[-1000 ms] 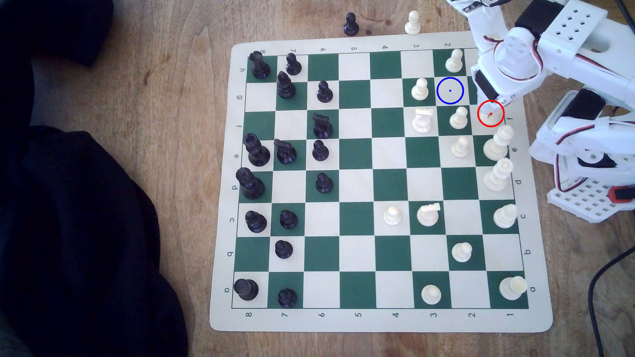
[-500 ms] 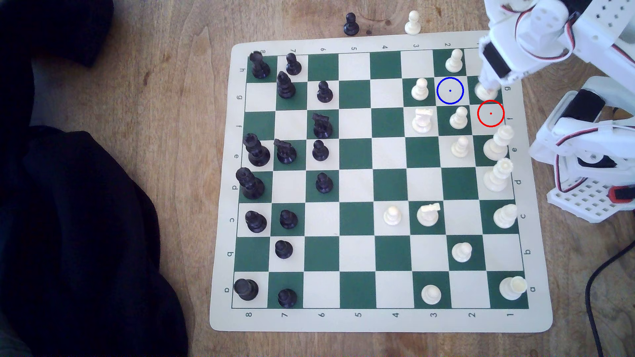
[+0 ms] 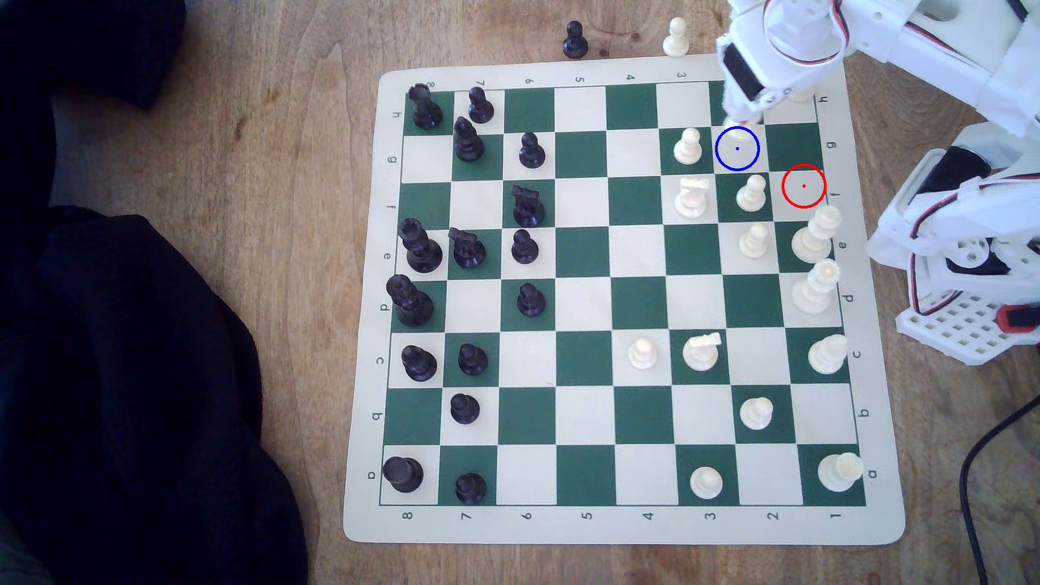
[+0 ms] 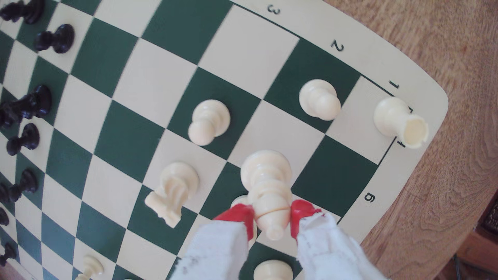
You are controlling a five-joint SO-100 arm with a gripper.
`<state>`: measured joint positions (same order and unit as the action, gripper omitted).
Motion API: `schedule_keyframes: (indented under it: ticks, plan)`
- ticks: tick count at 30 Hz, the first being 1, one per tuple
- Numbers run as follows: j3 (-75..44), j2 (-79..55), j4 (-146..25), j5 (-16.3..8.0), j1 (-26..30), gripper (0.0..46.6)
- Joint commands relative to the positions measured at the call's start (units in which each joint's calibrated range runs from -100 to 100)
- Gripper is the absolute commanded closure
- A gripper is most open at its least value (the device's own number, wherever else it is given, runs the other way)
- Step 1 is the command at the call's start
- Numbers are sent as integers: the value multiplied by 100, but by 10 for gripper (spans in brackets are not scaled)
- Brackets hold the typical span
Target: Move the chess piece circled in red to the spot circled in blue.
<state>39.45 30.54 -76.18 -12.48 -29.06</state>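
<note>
Ext view: my gripper [image 3: 742, 115] hangs over the board's [image 3: 585, 526] far edge near the ext view's right, just above the blue ring [image 3: 737, 148]. Bishop is mostly hidden under my wrist here; only a cream bit shows at the tips, so grip can't be read from this angle. Red ring [image 3: 803, 186] has no piece in it. Ring square is bare, with a pawn [image 3: 687, 146] just beside it toward the ext view's left and another pawn [image 3: 751, 193] on the next square toward the near edge. Tight slot, prob. why I carry high.

Wrist view: jaws clamped on the bishop [image 4: 266, 188], red pads [image 4: 244, 214] pinching the tapered head from both sides, base pointing down, off the board I think. High grip keeps my fingers clear of neighbours. Knight [image 4: 172, 193] and rook [image 4: 398, 121] nearby; drawn rings aren't visible here. Next, I'd say: settle over the ring, lower straight, let go.
</note>
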Motion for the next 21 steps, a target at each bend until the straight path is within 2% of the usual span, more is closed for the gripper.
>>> schedule_keyframes:
  ticks: [1, 11, 21]
  plan:
    - [189, -100, 419, 34, -94, 464]
    - [661, -346, 894, 137, -297, 464]
    - [851, -482, 1270, 142, -243, 464]
